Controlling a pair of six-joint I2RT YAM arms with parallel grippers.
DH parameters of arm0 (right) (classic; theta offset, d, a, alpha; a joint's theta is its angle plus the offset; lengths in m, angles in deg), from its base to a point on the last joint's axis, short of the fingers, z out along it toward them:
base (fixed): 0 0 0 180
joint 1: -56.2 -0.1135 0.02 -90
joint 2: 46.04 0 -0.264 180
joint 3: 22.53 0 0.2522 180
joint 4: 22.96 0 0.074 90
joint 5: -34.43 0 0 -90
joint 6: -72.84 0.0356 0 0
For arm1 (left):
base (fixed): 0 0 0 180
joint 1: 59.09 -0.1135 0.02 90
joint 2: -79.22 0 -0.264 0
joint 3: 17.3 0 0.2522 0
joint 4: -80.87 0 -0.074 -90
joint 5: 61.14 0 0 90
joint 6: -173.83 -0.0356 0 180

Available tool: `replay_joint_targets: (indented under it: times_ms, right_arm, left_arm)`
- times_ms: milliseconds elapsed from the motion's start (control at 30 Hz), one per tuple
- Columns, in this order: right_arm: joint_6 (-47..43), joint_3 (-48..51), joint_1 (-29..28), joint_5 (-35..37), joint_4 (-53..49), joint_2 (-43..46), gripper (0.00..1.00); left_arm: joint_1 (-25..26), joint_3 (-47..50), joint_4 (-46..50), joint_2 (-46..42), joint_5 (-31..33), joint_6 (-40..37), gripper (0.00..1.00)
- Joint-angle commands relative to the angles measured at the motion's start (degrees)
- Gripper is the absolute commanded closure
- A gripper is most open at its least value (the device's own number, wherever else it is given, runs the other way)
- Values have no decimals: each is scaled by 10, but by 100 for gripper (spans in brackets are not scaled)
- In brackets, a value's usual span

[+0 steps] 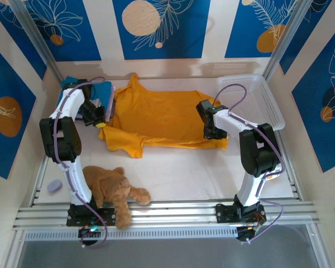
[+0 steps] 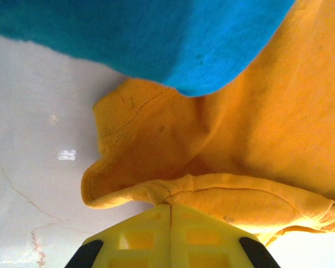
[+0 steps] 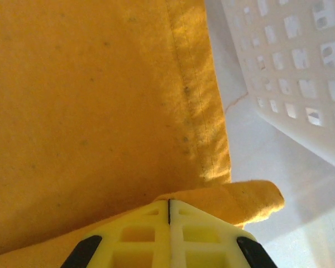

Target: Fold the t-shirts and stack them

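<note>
From above, find the orange t-shirt (image 1: 162,120) spread on the worktop (image 1: 190,173) beside the basket (image 1: 251,95); at left wrist, note left claw (image 2: 170,207) clenched on the shoulder by the collar, at right wrist right claw (image 3: 168,202) pinching the basket-side hem; treat as limp, light cloth, held by edges.

Two white-and-black arms trailed by lilac cables (image 1: 234,85).
The left arm (image 1: 72,106) and right arm (image 1: 237,120) have white links, bulky black joint housings and black bases; their fingers (image 2: 134,240) are yellow plastic moulded with square recesses, black at the outer corners.
</note>
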Motion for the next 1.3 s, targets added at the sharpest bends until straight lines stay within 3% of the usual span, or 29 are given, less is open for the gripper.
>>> replay_joint_targets:
  times_ms: [0,67,100,167,300,467,700,1033,1267]
  right_arm:
    - [-10,-22,-1,0,-15,-6,94]
    - [-12,-27,-4,-6,-17,-2,88]
    - [-14,-30,-7,-7,-18,0,83]
    - [-15,-39,-13,-5,-24,2,76]
    - [-11,-60,-28,6,-52,10,69]
    - [13,-70,-62,-2,-87,45,68]
    - [72,-73,-158,-99,-62,58,68]
    - [107,-137,-302,-179,57,-51,68]
    - [73,-222,-336,-236,78,-155,69]
  left_arm:
    - [-1,-24,18,13,-12,-7,100]
    - [-1,-26,17,13,-10,-7,100]
    - [-1,-26,16,12,-8,-6,94]
    - [-1,-26,14,10,0,-7,71]
    - [-4,-19,10,-2,4,-7,63]
    - [-7,20,-2,-38,-1,-8,60]
    - [-7,151,-47,-100,-25,-9,60]
    - [-7,342,-133,-177,-59,8,61]
    - [-7,372,-170,-168,-70,14,63]
